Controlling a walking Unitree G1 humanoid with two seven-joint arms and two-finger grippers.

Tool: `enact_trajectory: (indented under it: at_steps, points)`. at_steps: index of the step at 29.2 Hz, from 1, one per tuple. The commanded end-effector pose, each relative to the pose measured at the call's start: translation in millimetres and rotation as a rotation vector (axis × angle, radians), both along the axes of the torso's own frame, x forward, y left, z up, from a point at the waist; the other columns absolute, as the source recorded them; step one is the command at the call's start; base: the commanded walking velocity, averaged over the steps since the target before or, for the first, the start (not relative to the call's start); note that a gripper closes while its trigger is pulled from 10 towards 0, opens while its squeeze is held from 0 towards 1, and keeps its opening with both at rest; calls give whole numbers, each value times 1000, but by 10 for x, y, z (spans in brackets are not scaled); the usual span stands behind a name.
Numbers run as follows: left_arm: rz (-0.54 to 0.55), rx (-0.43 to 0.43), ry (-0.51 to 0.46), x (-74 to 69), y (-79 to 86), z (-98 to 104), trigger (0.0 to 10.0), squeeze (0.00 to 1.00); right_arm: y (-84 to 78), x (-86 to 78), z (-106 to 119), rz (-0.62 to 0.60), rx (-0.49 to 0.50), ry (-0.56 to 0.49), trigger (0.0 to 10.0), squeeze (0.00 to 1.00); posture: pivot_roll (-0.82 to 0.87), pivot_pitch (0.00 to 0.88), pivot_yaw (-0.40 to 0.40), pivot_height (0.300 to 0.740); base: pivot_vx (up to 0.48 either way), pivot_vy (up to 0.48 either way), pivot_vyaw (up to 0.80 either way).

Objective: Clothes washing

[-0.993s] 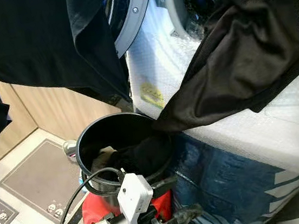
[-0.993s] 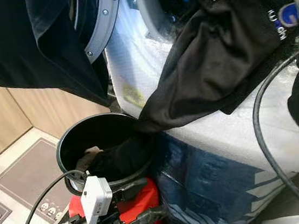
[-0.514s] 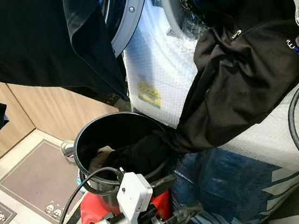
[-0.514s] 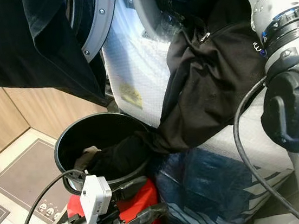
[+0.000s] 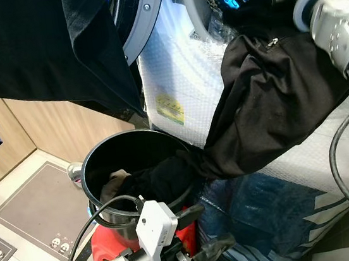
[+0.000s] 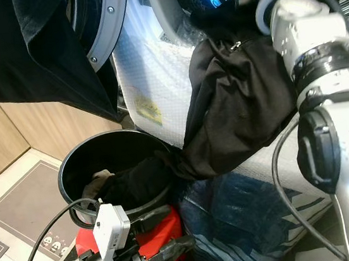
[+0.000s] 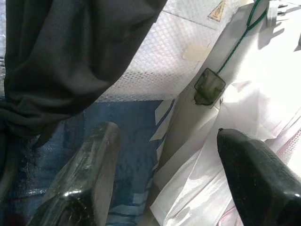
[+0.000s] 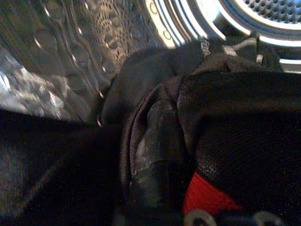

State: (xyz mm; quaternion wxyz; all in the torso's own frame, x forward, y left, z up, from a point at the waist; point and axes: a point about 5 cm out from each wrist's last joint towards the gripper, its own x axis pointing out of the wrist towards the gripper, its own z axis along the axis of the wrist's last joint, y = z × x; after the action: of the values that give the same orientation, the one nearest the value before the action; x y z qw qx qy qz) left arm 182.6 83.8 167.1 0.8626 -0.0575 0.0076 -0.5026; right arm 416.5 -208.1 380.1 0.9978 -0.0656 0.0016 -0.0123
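Laundry corner: bubble-wrapped washing machine [image 5: 180, 72], yellow label unreadable.
Right claw [image 8: 155, 155] clamps the black jacket [image 5: 274, 112], which trails into the bucket [image 5: 97, 172]; left claw [image 7: 164, 174] spread, empty.

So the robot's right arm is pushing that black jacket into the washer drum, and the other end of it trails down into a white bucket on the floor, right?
Nearly. The bucket is black, not white, as the left eye view shows. The rest holds: the right gripper has the black jacket at the washer drum, fingers wrapped in the fabric, and the jacket's other end trails down into the bucket.
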Motion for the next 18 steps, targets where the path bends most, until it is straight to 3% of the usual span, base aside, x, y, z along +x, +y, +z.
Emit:
enact_trajectory:
  at_steps: [1, 4, 5, 6, 11, 18]
  points:
    - [-21, -10, -5, -52, -20, 48, 10000, 0, -105, -29, 3, -17, -15, 29, 10000, 0, 24, 173, -107, 740, 0, 0, 0]
    - [-20, -10, -3, -54, -17, 48, 10000, 0, -136, -38, -21, -4, -8, 53, 10000, 0, 24, 174, -106, 740, 0, 0, 0]
    - [-20, -9, -3, -54, -15, 48, 10000, 0, -152, -44, -18, -4, -10, 56, 10000, 608, 23, 174, -105, 740, 0, 0, 0]
    - [-19, -8, -3, -52, -11, 48, 10000, 0, -161, -50, -2, 0, -9, 50, 10000, 1000, 22, 173, -103, 740, 0, 0, 0]
    - [-20, -7, -4, -38, -4, 51, 10000, 0, -158, -111, 239, 90, 38, -54, 10000, 1000, 16, 168, -96, 740, 0, 0, 0]
    - [-23, -4, -7, -23, -1, 56, 10000, 0, -295, -198, 352, 96, 25, -56, 10000, 1000, 13, 162, -91, 740, 0, 0, 0]
